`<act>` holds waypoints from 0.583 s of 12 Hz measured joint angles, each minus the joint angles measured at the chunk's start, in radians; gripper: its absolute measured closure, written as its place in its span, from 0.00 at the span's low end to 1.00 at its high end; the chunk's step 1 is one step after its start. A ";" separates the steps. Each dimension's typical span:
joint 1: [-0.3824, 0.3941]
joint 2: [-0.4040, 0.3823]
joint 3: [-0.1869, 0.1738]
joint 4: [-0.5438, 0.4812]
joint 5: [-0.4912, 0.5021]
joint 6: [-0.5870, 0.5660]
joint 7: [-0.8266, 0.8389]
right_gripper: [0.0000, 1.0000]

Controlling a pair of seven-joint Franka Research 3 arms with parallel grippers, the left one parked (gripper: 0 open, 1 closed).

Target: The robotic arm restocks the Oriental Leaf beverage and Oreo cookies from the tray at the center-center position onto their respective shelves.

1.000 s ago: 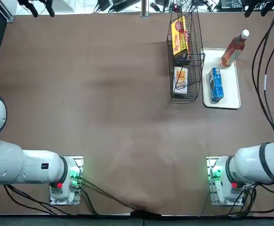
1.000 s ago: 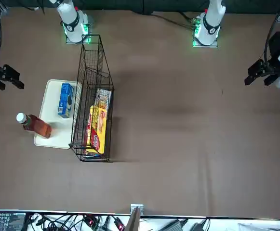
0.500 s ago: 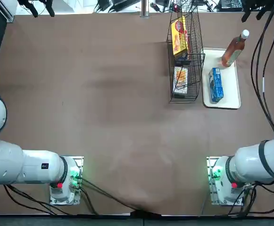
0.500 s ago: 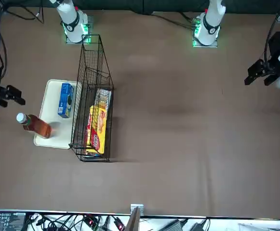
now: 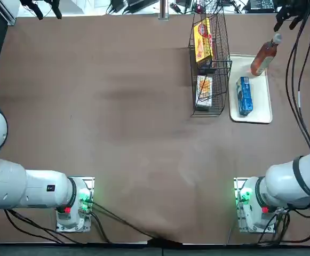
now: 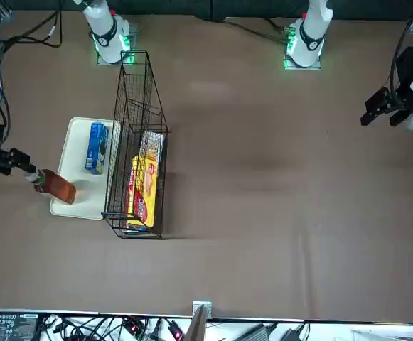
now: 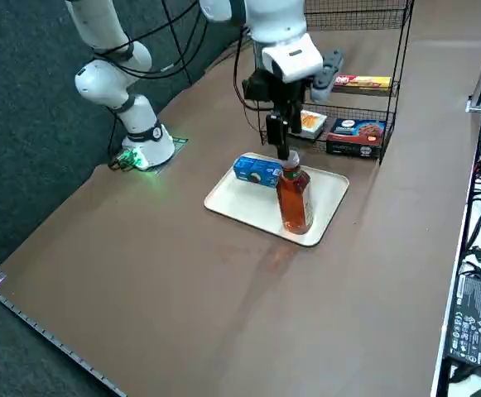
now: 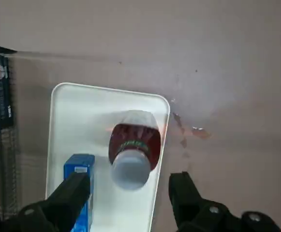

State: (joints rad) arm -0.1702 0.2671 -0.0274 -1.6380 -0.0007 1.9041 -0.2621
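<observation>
The right gripper (image 8: 130, 181) is up over the tray (image 7: 236, 203), right by the white cap (image 8: 130, 169) of the tea bottle (image 7: 294, 201). Its two fingers are wide apart, with the cap showing between them in the wrist view. It looks like they are not pinching the bottle, but I can't tell if one finger is touching the cap

The tea bottle stands up on the white tray, near one end. The tea is reddish-brown, and you can see it through the clear sides. The blue cookie pack (image 7: 257, 171) is on the same tray, near the bottle but not touching it

The tray lies flat on the brown table (image 5: 122, 138), just beside the tall black wire rack (image 5: 222, 80). A yellow-and-red pack (image 5: 203, 40) and a white-and-orange pack (image 5: 204, 90) are inside the rack. There is a dark box with a red part (image 7: 356, 137) in there too, on a low shelf. The bottle and the blue pack are both outside the rack. The white robot arm (image 5: 304, 178) reaches out past the side of the tray away from the rack
</observation>
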 joint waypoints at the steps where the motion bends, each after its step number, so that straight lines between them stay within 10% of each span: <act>1: -0.002 0.016 0.000 0.000 0.000 0.015 0.000 0.00; 7: -0.004 0.080 0.000 0.000 0.000 0.040 0.000 0.00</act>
State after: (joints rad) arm -0.1741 0.3475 -0.0272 -1.6381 -0.0005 1.9446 -0.2621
